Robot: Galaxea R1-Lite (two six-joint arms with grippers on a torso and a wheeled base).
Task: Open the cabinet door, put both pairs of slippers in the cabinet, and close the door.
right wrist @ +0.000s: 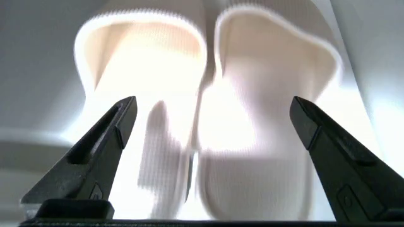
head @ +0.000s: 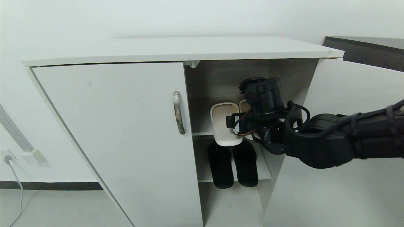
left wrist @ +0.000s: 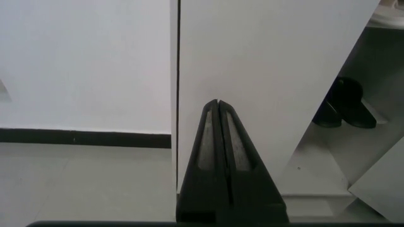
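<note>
Right pincer (right wrist: 213, 104) stands wide open inside the cabinet (head: 189, 50), at the level of the upper shelf (head: 202, 133). Its two fingers (right wrist: 107, 145) are spread to either side of the white slippers (head: 224, 124) and have hold of nothing. The white slippers lie side by side on the upper shelf, soles down. The near end of the one closer to the left door (head: 120, 126) hangs over the shelf's front edge. The other is largely hidden behind the arm in the head view. Black slippers (head: 232, 164) lie as a pair on the lower shelf (head: 205, 173), directly beneath the white pair, touching or nearly touching each other, with their near ends projecting past the shelf edge. The right door (head: 347, 88) is swung open toward the robot. The left door is shut, and its metal handle (head: 178, 112) stands upright near the inner edge. Left pincer (left wrist: 218, 104) is fully closed, fingers pressed together with nothing between them. It is held outside the cabinet and points at the face of the shut left door, apart from it.
</note>
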